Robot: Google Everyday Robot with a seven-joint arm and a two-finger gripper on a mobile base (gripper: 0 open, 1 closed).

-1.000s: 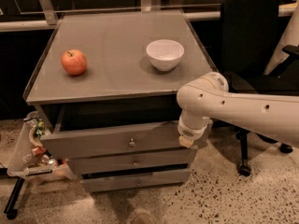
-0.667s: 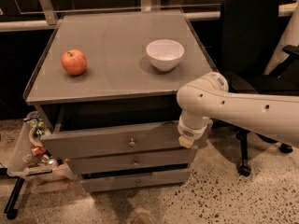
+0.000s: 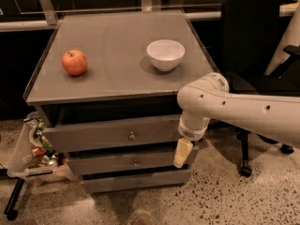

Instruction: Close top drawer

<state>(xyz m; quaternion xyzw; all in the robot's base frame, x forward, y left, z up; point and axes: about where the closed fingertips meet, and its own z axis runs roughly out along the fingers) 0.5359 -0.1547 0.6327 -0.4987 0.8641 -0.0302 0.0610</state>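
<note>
The white robot arm [image 3: 243, 109] reaches in from the right and bends down at the front right corner of the grey flat-topped table [image 3: 117, 83]. Its claw [image 3: 183, 153] hangs below the rounded wrist, a pale yellowish pad pointing at the floor. It is right at the right end of the wide, shallow grey wooden top drawer [image 3: 108, 134]. Whether the claw is apart or together cannot be told from this angle, nor whether it touches the drawer front.

The top drawer is just under the table top, uppermost of three. It stands a little way out, with a dark gap showing above its upper edge. Its small round metal knob [image 3: 132, 136] sits at the centre of the plain front. The two lower grey knobbed drawer fronts [image 3: 131, 163] lie beneath it.

On the table, a red round apple [image 3: 74, 62] rests towards the left and a white ceramic bowl [image 3: 165, 54] towards the right, well apart. A black office chair [image 3: 251, 32] stands behind the arm. A clear plastic bin of litter [image 3: 33, 149] sits by the table's left side on the speckled floor [image 3: 225, 200].
</note>
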